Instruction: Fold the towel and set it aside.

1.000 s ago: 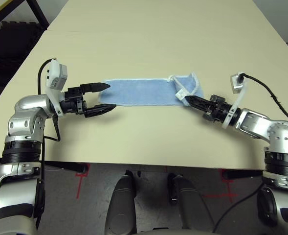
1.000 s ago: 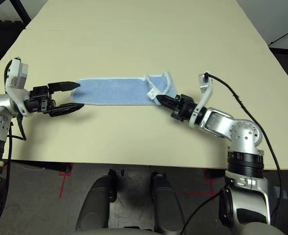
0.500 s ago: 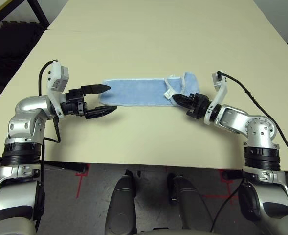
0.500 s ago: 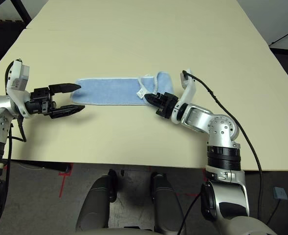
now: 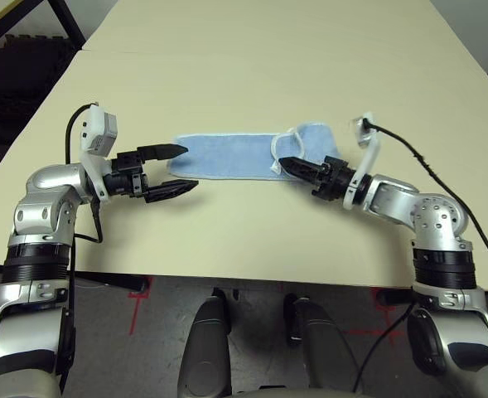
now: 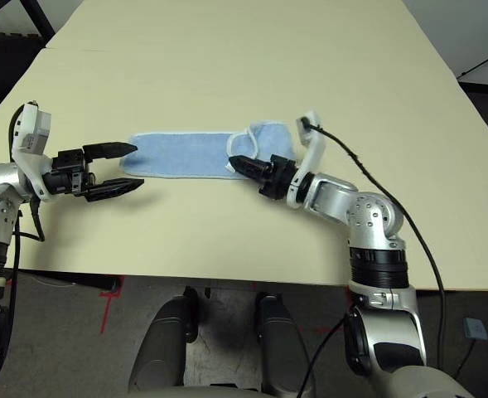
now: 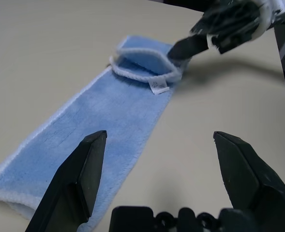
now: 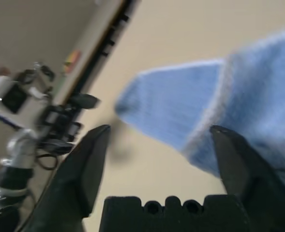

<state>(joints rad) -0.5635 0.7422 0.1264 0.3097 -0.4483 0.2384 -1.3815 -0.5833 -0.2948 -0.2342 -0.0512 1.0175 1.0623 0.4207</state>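
Note:
The light blue towel (image 5: 227,155) lies flat on the table as a long narrow strip. Its right end (image 5: 314,143) is folded back over the strip in a small loose flap, with a white tag (image 7: 159,87) at the fold. My right gripper (image 5: 287,164) sits low at the front of that flap, open, with the towel's edge (image 8: 200,130) just beyond its fingers and nothing held. At the strip's left end my left gripper (image 5: 187,166) is open and holds nothing. One of its fingers is over the towel's corner and the other is on bare table.
The cream table (image 5: 252,66) stretches far beyond the towel, with bare surface in front of it up to the near edge (image 5: 244,278). A black frame (image 5: 28,25) stands off the far left corner. Cables hang from both wrists.
My right gripper carried the towel's right end leftward over the strip, then opened and let it go. The left arm has stayed in place.

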